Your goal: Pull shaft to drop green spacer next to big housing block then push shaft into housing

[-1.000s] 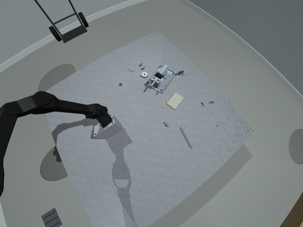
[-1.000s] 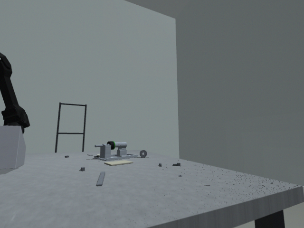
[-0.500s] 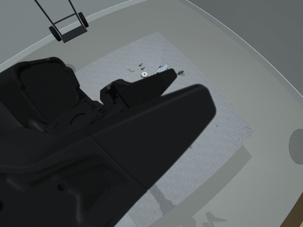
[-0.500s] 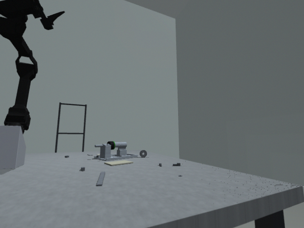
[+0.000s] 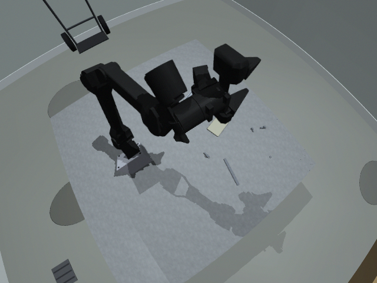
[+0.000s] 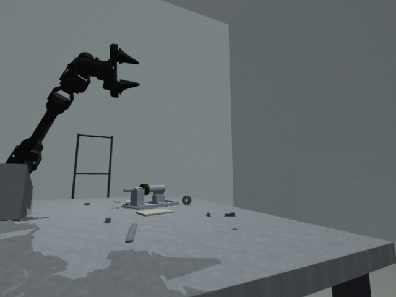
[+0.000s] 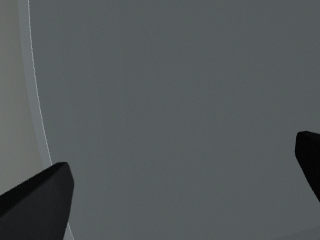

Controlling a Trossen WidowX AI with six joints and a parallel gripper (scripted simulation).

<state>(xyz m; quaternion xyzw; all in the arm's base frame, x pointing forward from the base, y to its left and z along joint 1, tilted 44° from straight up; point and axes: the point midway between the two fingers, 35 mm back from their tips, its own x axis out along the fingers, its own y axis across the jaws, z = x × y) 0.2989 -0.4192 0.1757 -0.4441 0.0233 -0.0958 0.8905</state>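
Observation:
The shaft assembly (image 6: 146, 195) stands on a grey base plate at the back of the table (image 6: 288, 249). Its grey shaft (image 6: 157, 187) lies level through the housing block (image 6: 138, 196). The green spacer (image 6: 148, 189) sits on the shaft beside a black one, just right of that block. In the top view the arm hides the whole assembly. My gripper (image 6: 138, 73) (image 5: 254, 74) (image 7: 186, 160) is open and empty. It is high above the table, up and to the left of the assembly, and points level. The wrist view shows only the two fingertips against grey wall.
A tan flat plate (image 5: 217, 127) (image 6: 154, 212) lies in front of the assembly. A grey bar (image 5: 231, 171) (image 6: 130, 232) lies nearer the front. A ring (image 6: 184, 200) stands right of the assembly. Small loose bits (image 5: 257, 128) (image 6: 229, 214) are scattered. The arm's base block (image 6: 12, 192) is at left.

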